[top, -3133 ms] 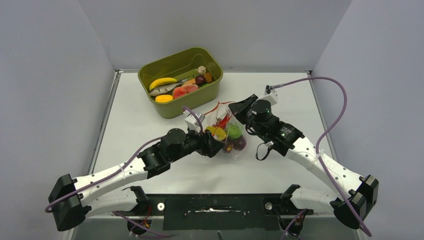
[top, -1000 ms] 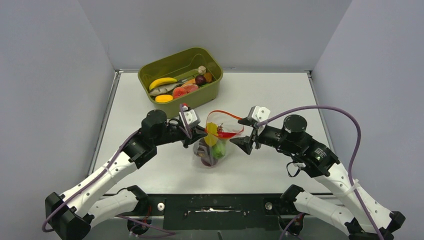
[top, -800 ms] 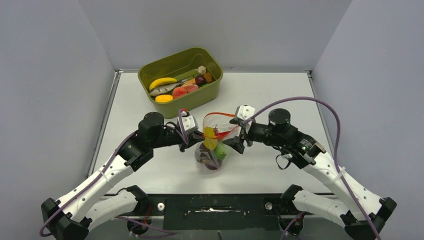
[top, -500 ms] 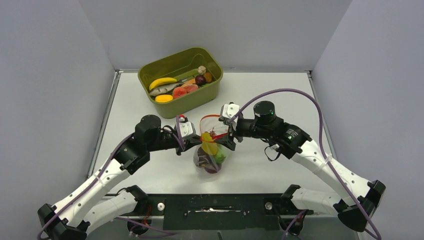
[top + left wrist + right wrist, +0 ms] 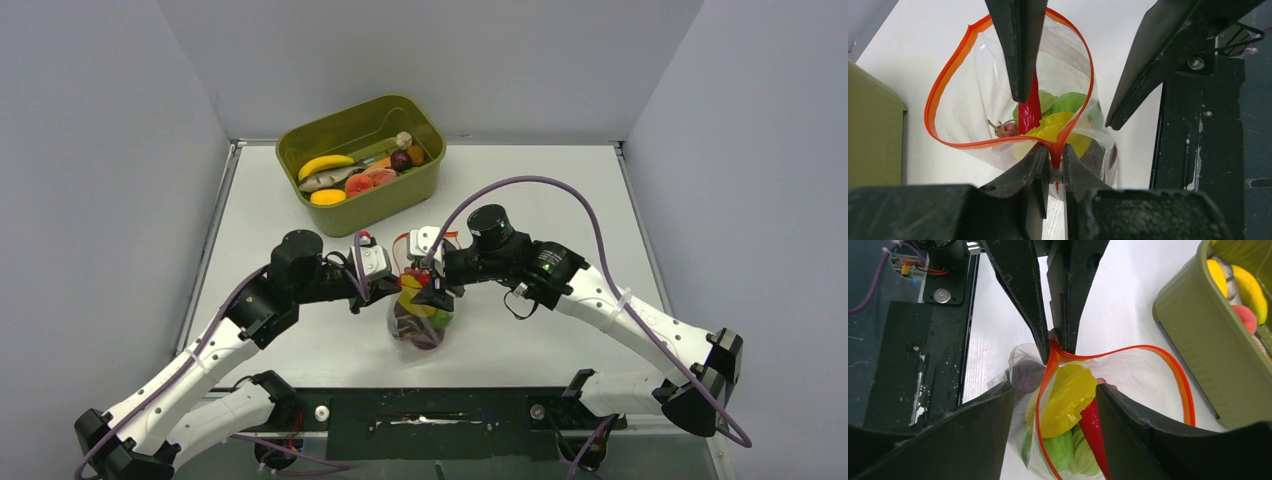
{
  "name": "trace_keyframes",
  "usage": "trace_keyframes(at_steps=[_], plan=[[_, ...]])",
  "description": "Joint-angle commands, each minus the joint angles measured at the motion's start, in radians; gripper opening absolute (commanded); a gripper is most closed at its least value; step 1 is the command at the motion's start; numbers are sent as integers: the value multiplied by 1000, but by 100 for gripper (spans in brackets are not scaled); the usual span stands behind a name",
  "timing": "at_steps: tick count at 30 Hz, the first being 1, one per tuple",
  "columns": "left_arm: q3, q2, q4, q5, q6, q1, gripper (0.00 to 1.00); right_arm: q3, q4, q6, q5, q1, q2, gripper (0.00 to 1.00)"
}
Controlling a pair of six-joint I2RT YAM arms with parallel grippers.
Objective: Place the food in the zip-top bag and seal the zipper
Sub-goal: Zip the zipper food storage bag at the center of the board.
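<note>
I've swung the right gripper (image 5: 1053, 395) to frame centre, jaws apart astride the thin red-orange zipper strip (image 5: 929, 107); left gripper (image 5: 1052, 160) stays clamped on it; clear soft plastic bag (image 5: 975, 97) looks ready to seal.

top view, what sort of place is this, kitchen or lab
Most likely a robot test bench, not a kitchen: plain grey panel walls box in a white table, two white robot arms are bolted at its near edge, and the olive-green plastic tub holds toy food.

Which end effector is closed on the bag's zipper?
The left end effector pinches the zipper; the right end effector stands open astride the zip-top bag's rim.
</note>
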Motion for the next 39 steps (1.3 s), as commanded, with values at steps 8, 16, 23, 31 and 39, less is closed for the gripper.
trace_keyframes(at_steps=[8,16,23,31,39], plan=[[44,-59,54,18,-102,7,0,54,69,113,47,30,26,9],[4,-153,149,-233,-284,7,43,-15,262,254,184,32,-40,0],[-72,-200,222,-256,-443,7,56,-186,480,402,335,33,-179,0],[-210,-178,437,-149,-516,7,51,-239,493,420,326,35,-238,0],[-142,-71,372,-194,-442,7,49,-281,504,405,267,37,-262,0]])
